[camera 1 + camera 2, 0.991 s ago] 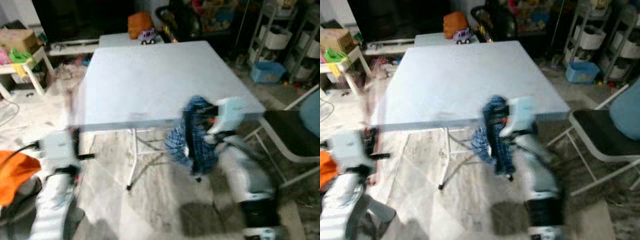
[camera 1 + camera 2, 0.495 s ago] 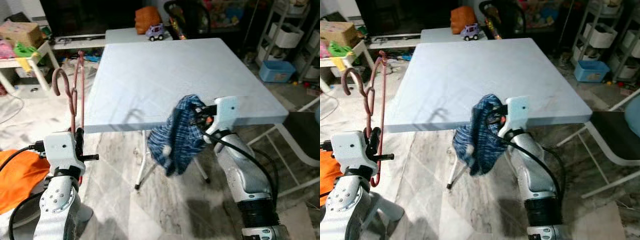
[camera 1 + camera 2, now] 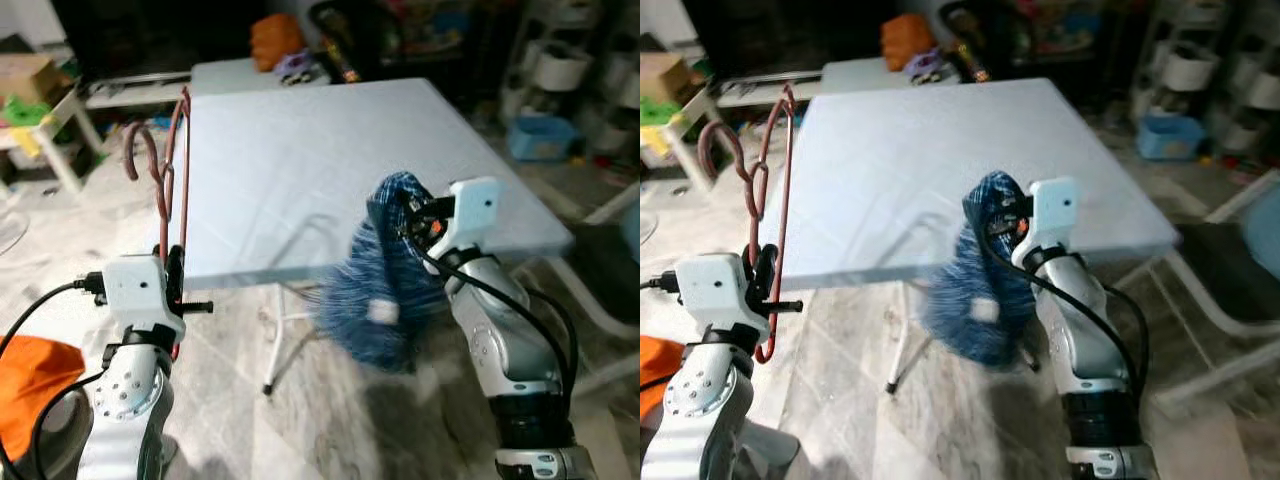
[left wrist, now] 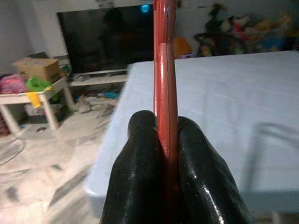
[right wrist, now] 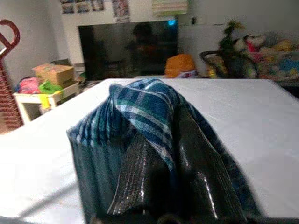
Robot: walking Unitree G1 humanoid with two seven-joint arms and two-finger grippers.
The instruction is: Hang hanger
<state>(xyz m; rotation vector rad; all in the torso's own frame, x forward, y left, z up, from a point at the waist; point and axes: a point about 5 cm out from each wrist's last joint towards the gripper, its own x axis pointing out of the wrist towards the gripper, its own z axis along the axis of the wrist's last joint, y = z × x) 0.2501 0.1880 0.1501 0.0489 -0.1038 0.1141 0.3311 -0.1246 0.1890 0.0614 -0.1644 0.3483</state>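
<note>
A red-brown hanger (image 3: 172, 170) stands upright at the left, its hook (image 3: 724, 150) at the top, beside the near left corner of the pale blue table (image 3: 330, 150). My left gripper (image 4: 164, 154) is shut on the hanger's sloping shoulder. A blue plaid shirt (image 3: 385, 290) hangs bunched from my right gripper (image 5: 175, 163), which is shut on its cloth in front of the table's near edge. The shirt's lower part is blurred.
A folding chair (image 3: 1230, 250) stands at the right. Behind the table are a dark TV, a toy car (image 3: 293, 66) and an orange bag (image 3: 275, 40). Shelves with bins line the far right. An orange cloth (image 3: 30, 375) lies at the lower left.
The camera has shifted. My left gripper has moved the hanger nearer the table. The shirt in my right gripper has swung and now blurs at its lower end.
</note>
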